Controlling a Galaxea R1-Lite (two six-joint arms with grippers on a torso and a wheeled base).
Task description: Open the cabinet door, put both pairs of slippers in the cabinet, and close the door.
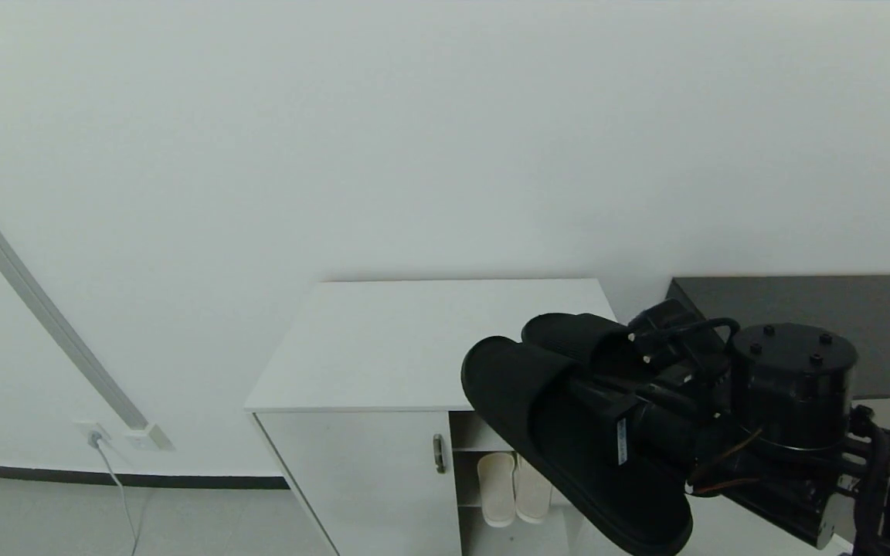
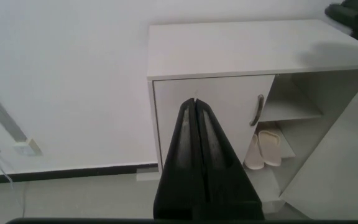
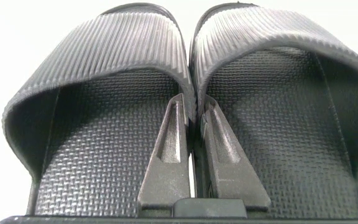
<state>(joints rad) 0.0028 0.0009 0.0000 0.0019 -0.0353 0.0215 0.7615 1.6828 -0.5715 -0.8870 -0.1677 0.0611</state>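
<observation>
My right gripper (image 3: 193,115) is shut on a pair of black slippers (image 3: 185,93), pinching their inner edges together side by side. In the head view the black slippers (image 1: 545,409) hang in the air in front of the white cabinet (image 1: 414,347), above its open right compartment. A pair of white slippers (image 1: 513,486) stands on a shelf inside that open compartment, also seen as white slippers (image 2: 267,146) from the left wrist. My left gripper (image 2: 196,106) is shut with nothing in it, held in front of the closed left door (image 2: 210,118).
The closed left door carries a metal handle (image 1: 438,452) at its right edge. The open right door (image 2: 337,162) swings out toward me. A wall socket with a cable (image 1: 93,439) sits low on the wall to the left. A dark counter (image 1: 800,309) lies right of the cabinet.
</observation>
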